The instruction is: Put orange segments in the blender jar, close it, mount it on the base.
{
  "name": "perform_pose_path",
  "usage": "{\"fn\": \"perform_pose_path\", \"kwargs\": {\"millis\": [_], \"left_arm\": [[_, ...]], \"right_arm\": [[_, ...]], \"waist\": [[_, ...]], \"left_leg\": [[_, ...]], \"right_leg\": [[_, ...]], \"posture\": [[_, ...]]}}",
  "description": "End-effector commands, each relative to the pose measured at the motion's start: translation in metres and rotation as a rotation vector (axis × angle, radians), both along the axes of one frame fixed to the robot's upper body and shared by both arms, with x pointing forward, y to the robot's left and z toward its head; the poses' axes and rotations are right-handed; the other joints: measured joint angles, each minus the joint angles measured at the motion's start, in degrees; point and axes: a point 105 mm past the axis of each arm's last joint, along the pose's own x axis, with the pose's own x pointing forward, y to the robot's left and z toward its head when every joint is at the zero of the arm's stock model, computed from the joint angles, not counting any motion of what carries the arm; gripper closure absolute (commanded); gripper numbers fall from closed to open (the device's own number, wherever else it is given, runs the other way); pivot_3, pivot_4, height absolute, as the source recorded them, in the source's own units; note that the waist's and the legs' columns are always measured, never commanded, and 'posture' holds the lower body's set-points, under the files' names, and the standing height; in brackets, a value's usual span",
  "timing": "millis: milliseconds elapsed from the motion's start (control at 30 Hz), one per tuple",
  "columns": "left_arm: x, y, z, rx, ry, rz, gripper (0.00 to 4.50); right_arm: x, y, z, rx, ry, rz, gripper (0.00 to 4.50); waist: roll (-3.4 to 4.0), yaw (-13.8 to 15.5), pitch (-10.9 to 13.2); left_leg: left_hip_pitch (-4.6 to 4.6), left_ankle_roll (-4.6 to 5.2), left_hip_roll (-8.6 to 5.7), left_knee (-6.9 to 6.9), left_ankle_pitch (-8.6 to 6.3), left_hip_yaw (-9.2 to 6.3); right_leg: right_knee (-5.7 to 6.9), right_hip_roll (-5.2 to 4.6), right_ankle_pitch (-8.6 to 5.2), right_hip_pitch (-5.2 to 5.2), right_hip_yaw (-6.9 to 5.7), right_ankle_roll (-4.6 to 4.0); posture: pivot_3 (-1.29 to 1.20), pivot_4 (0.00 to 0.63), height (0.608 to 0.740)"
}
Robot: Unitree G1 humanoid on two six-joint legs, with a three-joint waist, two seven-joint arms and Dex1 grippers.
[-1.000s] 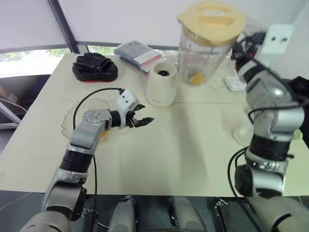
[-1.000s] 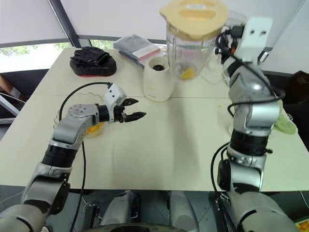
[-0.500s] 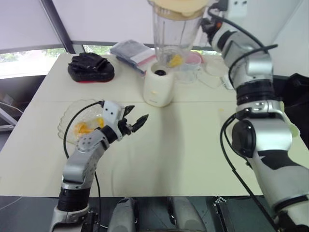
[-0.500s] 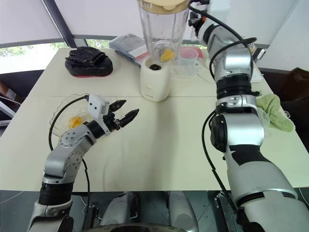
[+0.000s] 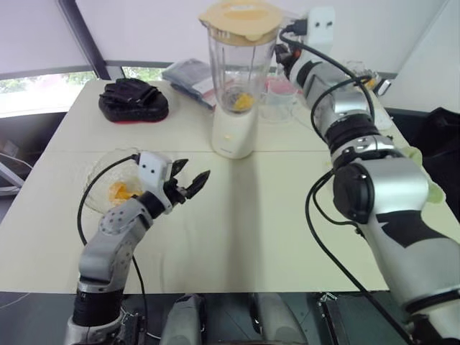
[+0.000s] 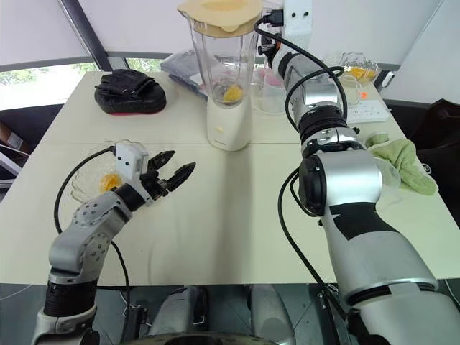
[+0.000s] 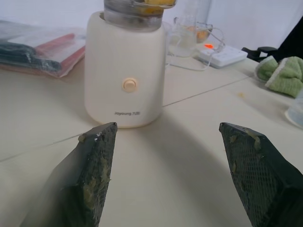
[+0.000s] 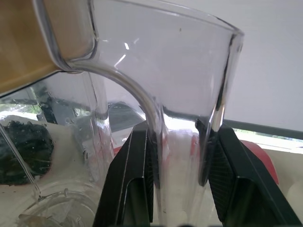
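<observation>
The clear blender jar [image 5: 236, 61], closed with a cream-yellow lid [image 5: 241, 16], stands upright on top of the cream-white base [image 5: 233, 133] at the middle back of the table. Orange segments [image 5: 243, 102] lie at the jar's bottom. My right gripper [image 8: 177, 135] is shut on the jar's clear side handle [image 8: 154, 116], one black finger on each side. My left gripper [image 5: 192, 172] hovers open and empty over the table, nearer to me and left of the base, pointing toward it. In the left wrist view its fingers [image 7: 97, 161] stand wide apart before the base [image 7: 125, 71].
A glass dish [image 5: 97, 192] holding more orange pieces sits beside my left forearm. At the back are a black pad [image 5: 133, 100], plastic packets [image 5: 188, 72], a small clear cup [image 5: 277, 97] and a white power strip [image 6: 370, 111]. A green cloth [image 6: 404, 164] lies at the right.
My right arm has swung the jar left and down, from the air right of the base onto the base. My left gripper has moved slightly left, still open.
</observation>
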Motion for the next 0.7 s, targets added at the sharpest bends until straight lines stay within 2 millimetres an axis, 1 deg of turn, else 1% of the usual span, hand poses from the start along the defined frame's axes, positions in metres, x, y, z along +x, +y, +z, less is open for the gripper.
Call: {"fn": "perform_pose_path", "kwargs": {"millis": [33, 333, 700], "left_arm": [[-0.0054, -0.0017, 0.0114, -0.003, -0.043, -0.004, 0.92], [-0.0069, -0.0032, 0.0135, -0.008, -0.05, 0.003, 0.92], [-0.012, -0.0022, 0.0134, -0.003, -0.046, 0.015, 0.92]], "right_arm": [[-0.0039, 0.004, 0.0276, 0.012, -0.076, 0.0, 3.45], [-0.0045, 0.0066, 0.0341, 0.021, -0.09, -0.009, 3.45], [-0.0048, 0.0074, 0.0363, 0.065, -0.109, -0.02, 3.45]], "waist": [[0.0, 0.0, 0.0], [0.0, 0.0, 0.0], [0.0, 0.0, 0.0]], "left_leg": [[0.02, -0.01, 0.0, 0.0, 0.01, 0.0], [0.03, -0.04, 0.0, 0.0, 0.02, 0.0], [0.02, -0.04, 0.0, 0.0, 0.02, 0.0]], "right_leg": [[0.0, 0.01, 0.01, 0.01, 0.0, -0.01], [-0.01, 0.01, 0.01, 0.03, 0.0, -0.02], [-0.02, 0.02, 0.02, 0.02, 0.0, -0.02]], "posture": [[0.0, 0.15, 0.74], [0.0, 0.15, 0.74], [0.0, 0.15, 0.74]]}}
